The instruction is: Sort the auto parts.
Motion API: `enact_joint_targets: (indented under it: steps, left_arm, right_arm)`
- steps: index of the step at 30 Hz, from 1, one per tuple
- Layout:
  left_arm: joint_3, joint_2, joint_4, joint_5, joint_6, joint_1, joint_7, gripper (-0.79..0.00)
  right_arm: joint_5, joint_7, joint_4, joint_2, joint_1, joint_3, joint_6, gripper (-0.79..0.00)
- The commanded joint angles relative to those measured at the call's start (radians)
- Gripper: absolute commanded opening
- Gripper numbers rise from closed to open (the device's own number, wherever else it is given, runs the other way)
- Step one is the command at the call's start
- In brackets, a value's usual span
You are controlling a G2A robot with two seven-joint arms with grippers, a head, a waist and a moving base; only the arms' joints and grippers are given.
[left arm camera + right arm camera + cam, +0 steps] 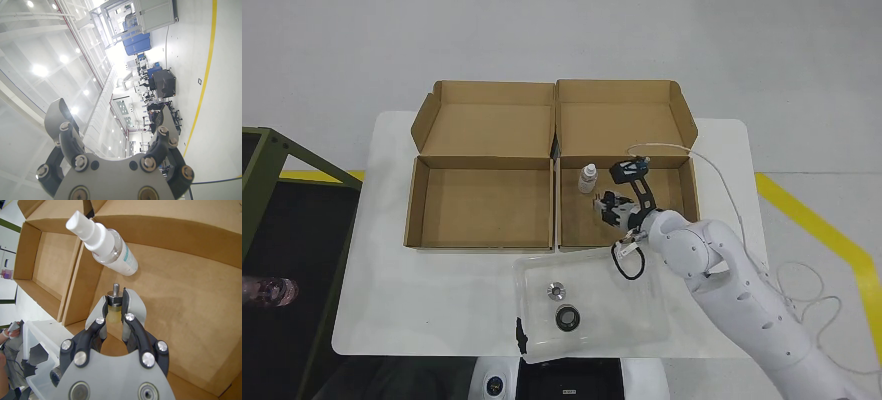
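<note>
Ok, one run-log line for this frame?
right gripper: shut on threaded metal stud with yellowish base | over right brown cardboard box | beside white spray bottle | left gripper: open

We see the right hand [617,207] over the right cardboard box [577,225], near a white spray bottle [588,179] (standing upright). On the tabletop [392,280], a clear bin [632,310] holds a metal part [556,291] and a black ring [568,319].
</note>
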Motion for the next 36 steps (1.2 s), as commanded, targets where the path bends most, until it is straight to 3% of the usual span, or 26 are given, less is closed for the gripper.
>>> enact_joint_targets:
  steps: [1,7,13,23,32,33,36]
  left_arm:
    - [0.000,0.000,0.000,0.000,0.000,0.000,0.000,0.000]
    - [0.000,0.000,0.000,0.000,0.000,0.000,0.000,0.000]
    - [0.000,0.000,0.000,0.000,0.000,0.000,0.000,0.000]
    - [0.000,0.000,0.000,0.000,0.000,0.000,0.000,0.000]
    - [0.000,0.000,0.000,0.000,0.000,0.000,0.000,0.000]
    - [0.000,0.000,0.000,0.000,0.000,0.000,0.000,0.000]
    - [0.000,0.000,0.000,0.000,0.000,0.000,0.000,0.000]
  right_arm:
    - [-0.009,0.004,0.006,-0.003,0.006,-0.006,0.001,-0.646]
    - [-0.036,0.011,-0.007,-0.003,-0.007,0.002,-0.026,-0.613]
    - [-0.010,0.011,-0.065,0.011,-0.063,0.065,-0.141,-0.539]
    - [0.039,-0.048,-0.209,0.046,-0.207,0.203,-0.461,-0.443]
    - [-0.052,-0.110,-0.263,0.063,-0.262,0.225,-0.759,-0.391]
    - [-0.071,-0.123,-0.268,0.063,-0.267,0.222,-0.784,-0.262]
    - [-0.135,-0.159,-0.282,0.066,-0.284,0.216,-0.845,-0.142]
